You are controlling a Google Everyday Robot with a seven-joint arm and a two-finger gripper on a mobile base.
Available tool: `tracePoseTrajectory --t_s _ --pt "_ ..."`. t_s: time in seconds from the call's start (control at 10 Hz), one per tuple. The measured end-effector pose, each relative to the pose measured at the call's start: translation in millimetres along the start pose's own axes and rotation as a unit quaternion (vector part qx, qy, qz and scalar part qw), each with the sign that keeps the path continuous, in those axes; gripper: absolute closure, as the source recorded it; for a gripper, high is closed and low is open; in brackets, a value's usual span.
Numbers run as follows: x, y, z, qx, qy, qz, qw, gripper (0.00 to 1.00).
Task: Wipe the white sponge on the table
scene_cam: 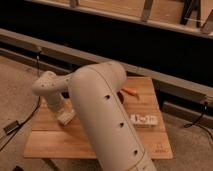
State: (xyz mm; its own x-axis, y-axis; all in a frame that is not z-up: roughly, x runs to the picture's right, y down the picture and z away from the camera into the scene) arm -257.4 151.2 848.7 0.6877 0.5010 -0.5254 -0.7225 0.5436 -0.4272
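Observation:
The light-brown wooden table fills the middle of the camera view. My arm's thick cream link crosses it from the bottom centre, and its elbow hangs over the left side. My gripper points down at the table's left part. A small off-white block at its tip, which looks like the white sponge, rests against the tabletop. I cannot tell how it is held.
A lumpy white object with dark marks lies on the right of the table. A small orange thing lies near the far edge. A dark rail and wall run behind the table. Cables lie on the floor to the left.

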Motion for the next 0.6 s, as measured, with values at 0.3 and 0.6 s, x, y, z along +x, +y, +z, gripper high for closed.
tracePoseTrajectory --t_s 0.3,0.6 --pt "0.1 1.2 -7.3 0.014 -0.001 -0.006 0.9999 0.35" --pt "3.6 0.7 -8.2 0.036 -0.006 -0.015 0.9992 0.35"
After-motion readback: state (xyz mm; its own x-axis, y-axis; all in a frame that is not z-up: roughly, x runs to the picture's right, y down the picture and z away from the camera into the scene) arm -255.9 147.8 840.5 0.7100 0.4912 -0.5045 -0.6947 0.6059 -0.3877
